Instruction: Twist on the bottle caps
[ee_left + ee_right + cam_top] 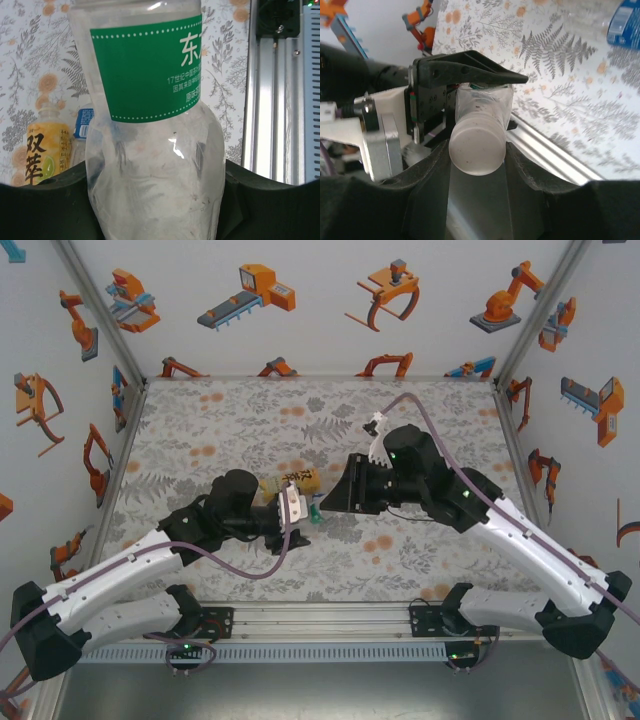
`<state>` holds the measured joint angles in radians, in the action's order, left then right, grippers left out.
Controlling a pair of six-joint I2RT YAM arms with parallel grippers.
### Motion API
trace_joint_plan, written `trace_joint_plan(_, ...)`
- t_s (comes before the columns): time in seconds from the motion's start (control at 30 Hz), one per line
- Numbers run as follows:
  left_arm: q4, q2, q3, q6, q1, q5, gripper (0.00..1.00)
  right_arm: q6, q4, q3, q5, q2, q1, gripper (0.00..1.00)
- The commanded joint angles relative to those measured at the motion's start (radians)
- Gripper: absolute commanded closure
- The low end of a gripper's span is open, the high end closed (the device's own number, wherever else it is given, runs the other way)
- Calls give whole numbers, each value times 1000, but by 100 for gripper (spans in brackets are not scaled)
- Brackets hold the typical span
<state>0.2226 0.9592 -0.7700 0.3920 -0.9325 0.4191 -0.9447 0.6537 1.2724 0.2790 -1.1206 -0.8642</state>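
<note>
Green-labelled bottle (150,80): clamped tight in left pincer (157,200). Cap (476,145): at bottle's mouth, pinched in right pincer (477,165). Step: threading on. Next: twist cap, bottle steady.

Robot lab test cell.
White wall panels (320,340) printed with orange robot drawings, aluminium frame posts (100,310), a floral mat (230,420) on the table, an aluminium mounting rail (320,618).
</note>
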Motion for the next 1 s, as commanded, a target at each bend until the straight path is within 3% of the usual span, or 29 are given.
trace_joint_plan(0.0, -90, -8, -12, 31, -10, 27, 100, -267, -1, 1, -75, -30, 7, 100)
trace_joint_plan(0.13, -87, -5, -18, 28, -10, 13, 99, -205, 44, 29, -137, -26, 7, 100)
trace_joint_plan(0.2, -77, -4, -22, 24, -11, -5, 83, -163, 61, 41, -158, -24, 7, 100)
trace_joint_plan(0.5, -53, -24, -25, 1, -9, -98, 31, -6, 83, 57, -215, -34, 9, 100)
trace_joint_plan(0.73, -13, -40, -31, -15, -8, -158, 22, 176, 186, 125, -313, -63, 43, 100)
trace_joint_plan(0.97, 11, -56, -32, -68, -1, -223, 21, 415, 271, 233, -392, -145, 156, 100)
